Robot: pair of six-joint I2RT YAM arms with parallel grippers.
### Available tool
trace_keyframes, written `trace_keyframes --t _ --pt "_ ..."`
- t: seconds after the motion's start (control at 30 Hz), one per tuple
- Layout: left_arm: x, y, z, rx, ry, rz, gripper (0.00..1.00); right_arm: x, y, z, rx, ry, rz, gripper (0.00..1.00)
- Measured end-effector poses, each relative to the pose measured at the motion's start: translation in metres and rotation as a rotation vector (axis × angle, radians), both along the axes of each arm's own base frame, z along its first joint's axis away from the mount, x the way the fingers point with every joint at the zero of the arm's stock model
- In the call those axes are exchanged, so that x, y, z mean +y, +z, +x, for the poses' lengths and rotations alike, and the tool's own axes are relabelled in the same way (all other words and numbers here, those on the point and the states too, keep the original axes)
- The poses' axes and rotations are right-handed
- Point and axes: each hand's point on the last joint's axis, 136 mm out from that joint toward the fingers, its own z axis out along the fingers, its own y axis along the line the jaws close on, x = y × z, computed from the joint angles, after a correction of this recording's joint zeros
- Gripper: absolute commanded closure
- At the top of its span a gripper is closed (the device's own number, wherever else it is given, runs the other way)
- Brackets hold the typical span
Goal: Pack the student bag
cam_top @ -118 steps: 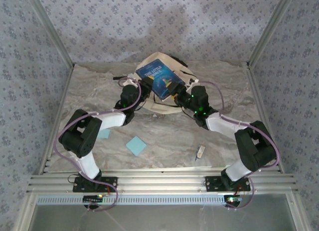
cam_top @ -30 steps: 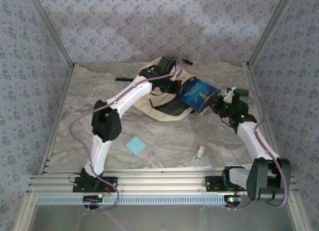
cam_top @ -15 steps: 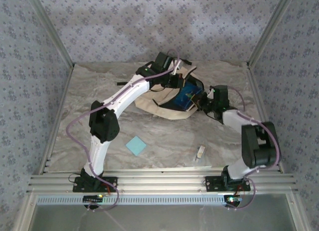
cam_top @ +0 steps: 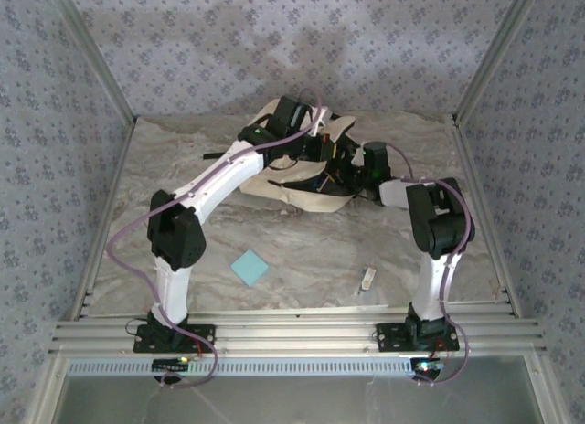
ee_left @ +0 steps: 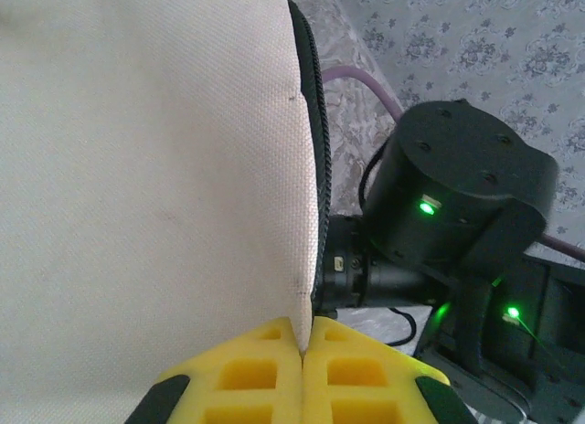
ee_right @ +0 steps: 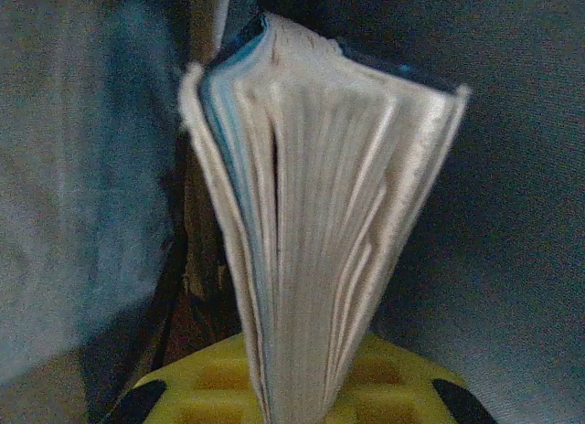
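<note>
The student bag (cam_top: 309, 202) lies slumped at the far middle of the table (cam_top: 174, 182), and the step in hand looks like sliding a book into it.

The left gripper (ee_left: 302, 351) has its yellow pads pinched fully together on the edge of the bag's cream flap, holding the cloth up so the mouth gapes. The right gripper (ee_right: 292, 392) is clamped on the book (ee_right: 320, 214), whose page edges fan upward between its pads. Dim cloth surrounds the book on both sides, so I judge it is already inside the bag's mouth.

The next move probably calls for a deeper push until the book seats. The right jaws should then let go and draw straight back without dragging the book out. The flap should stay raised until that arm is clear, or the zip edge may snag it.

The table is a marbled grey-white surface. On the near side of the bag and well apart from it lie a blue square pad (cam_top: 249, 267) and a small pale block (cam_top: 367, 279), likely to be packed next. Walls (cam_top: 228, 49) papered in a pale flowered print stand behind and beside the bag, and a metal rail (cam_top: 292, 333) runs along the near edge.
</note>
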Motion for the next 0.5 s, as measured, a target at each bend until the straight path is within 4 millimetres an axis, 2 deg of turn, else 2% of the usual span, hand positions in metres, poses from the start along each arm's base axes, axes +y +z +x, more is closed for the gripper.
trace_keyframes --t 0.13,0.23,0.33,0.5 --pt "0.006 0.007 -0.004 -0.024 0.001 -0.021 1.00 0.006 -0.004 0.012 0.020 0.005 0.022 1.00" --pt "0.009 0.008 -0.005 -0.042 -0.001 -0.025 1.00 0.016 0.000 0.021 0.023 0.026 0.051 1.00" --pt "0.009 0.002 -0.003 -0.051 -0.001 -0.017 1.00 0.027 0.006 0.016 0.027 0.055 0.055 1.00" --pt "0.012 -0.015 -0.003 -0.031 0.002 0.003 1.00 0.032 0.012 -0.007 0.059 0.101 0.045 1.00"
